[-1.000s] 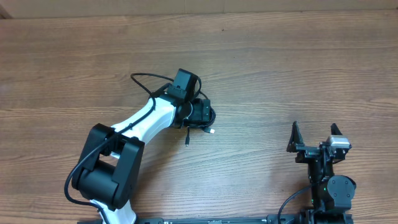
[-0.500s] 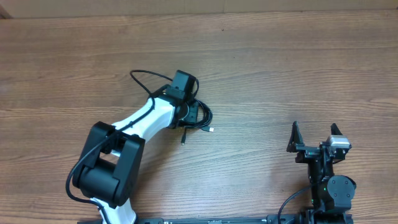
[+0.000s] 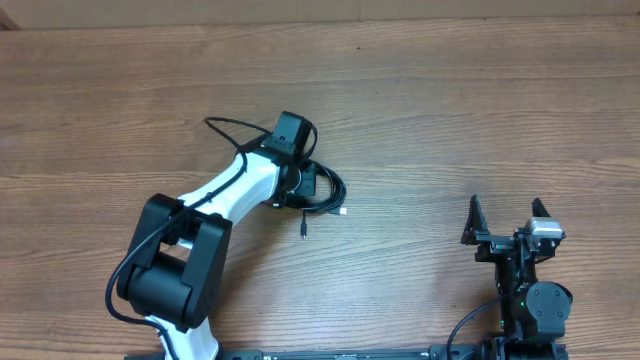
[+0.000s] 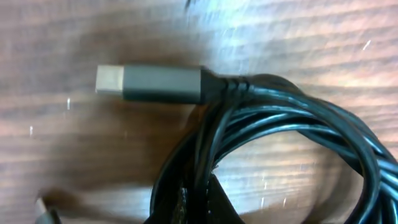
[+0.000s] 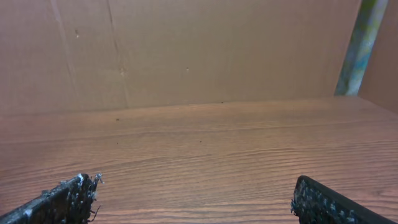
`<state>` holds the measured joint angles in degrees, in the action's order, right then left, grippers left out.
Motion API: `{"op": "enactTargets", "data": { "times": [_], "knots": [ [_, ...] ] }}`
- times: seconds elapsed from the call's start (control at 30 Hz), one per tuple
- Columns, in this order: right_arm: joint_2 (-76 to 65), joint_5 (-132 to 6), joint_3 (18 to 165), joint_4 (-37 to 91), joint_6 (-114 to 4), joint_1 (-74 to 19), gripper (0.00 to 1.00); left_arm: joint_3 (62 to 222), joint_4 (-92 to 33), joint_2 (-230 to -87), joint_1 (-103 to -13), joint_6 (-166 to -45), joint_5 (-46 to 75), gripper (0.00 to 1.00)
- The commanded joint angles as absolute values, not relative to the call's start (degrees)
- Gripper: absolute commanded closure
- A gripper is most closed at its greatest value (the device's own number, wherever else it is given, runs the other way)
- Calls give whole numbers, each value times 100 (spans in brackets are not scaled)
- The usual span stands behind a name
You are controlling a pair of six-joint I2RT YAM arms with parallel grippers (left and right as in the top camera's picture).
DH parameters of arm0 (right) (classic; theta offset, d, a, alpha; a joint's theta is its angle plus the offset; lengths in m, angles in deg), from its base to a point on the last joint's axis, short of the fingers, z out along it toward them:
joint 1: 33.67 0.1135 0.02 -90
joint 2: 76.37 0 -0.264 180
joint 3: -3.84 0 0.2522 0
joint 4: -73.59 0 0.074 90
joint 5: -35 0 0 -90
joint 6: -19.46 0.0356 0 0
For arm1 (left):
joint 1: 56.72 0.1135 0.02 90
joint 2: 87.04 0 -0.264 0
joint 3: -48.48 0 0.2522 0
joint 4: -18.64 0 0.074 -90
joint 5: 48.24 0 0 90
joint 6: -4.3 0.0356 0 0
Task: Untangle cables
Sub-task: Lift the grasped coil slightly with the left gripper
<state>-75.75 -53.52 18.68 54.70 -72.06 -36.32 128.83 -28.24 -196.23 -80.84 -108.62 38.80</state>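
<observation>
Wood-grain table, brown, bearing two arms and one lot of cables.

Item 1: cables. Thin black cords wound in a small coil, left of the table's middle, lying on the wood right at the left arm's wrist. Two short ends stick out of the coil toward the near edge: one with a silvery tip, one darker plug. In the left wrist view the coil fills the right half of the picture, several strands running side by side; a grey-sleeved plug with a pale metal tip points left from its top. A second plug end at the lower left is blurred.

Item 2: left gripper. Down on the coil, closed tight, the strands running into it at the bottom of its own view.

Item 3: right gripper. Near the table's right front, well apart from the cables. Jaws spread wide, nothing between them; both fingers hang over bare wood, facing a plain brown wall.
</observation>
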Motion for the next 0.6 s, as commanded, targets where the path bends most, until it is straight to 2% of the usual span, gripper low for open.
{"op": "enactTargets", "data": {
  "times": [0.0, 0.27, 0.43, 0.57],
  "knots": [
    [-7620, -5363, 1805, 5509, -7232, -3669, 0, 13384, -3425, -19750, -8114, -11308, 3725, 96],
    [-7620, -5363, 1805, 5509, -7232, -3669, 0, 14171, -4409, -19750, -8114, -11402, 3303, 96],
    [-7620, -5363, 1805, 5509, -7234, -3669, 0, 14304, -4413, -19750, -8114, -11404, 2665, 96],
    [-7620, -5363, 1805, 5509, -7234, -3669, 0, 14302, -4437, -19750, -8119, -11406, 2665, 96]
  ]
}}
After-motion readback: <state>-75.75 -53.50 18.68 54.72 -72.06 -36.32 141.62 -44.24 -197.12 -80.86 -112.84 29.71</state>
